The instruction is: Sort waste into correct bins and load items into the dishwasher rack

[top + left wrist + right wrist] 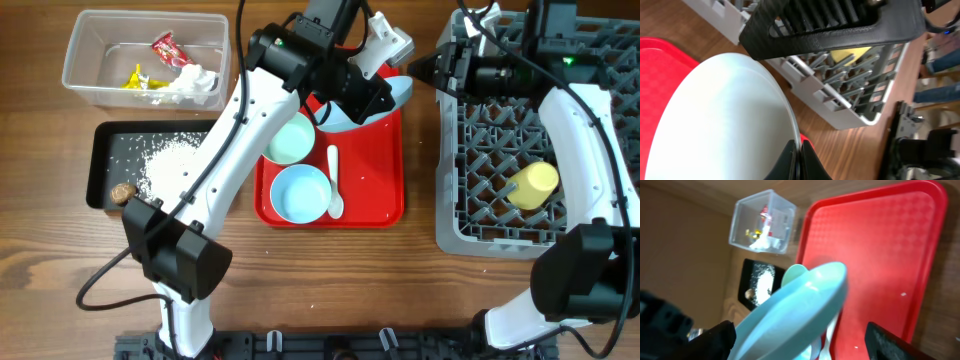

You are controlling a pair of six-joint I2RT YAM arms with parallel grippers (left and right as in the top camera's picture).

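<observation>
— Wood table point(40, 260), plate point(400, 92) status?
— Raised over the tray's point(385, 190) far right corner, left of the rack point(450, 215). My left gripper point(799, 161) pinches its rim; my right gripper point(800, 327) nears it, fingers point(710, 342) apart. Risk: a thin edge grip may slip during handover. My right wrist view shows that approach.

Plate point(400, 95): we see pale blue.
Serving tray point(375, 170): bright red, faintly checked.
Rack point(490, 160): grey lattice.
Cup point(532, 185): yellow.
Shallow tray point(105, 140): black, speckled with white grains point(165, 160).
Wrappers point(167, 48): we see red and yellow.
</observation>
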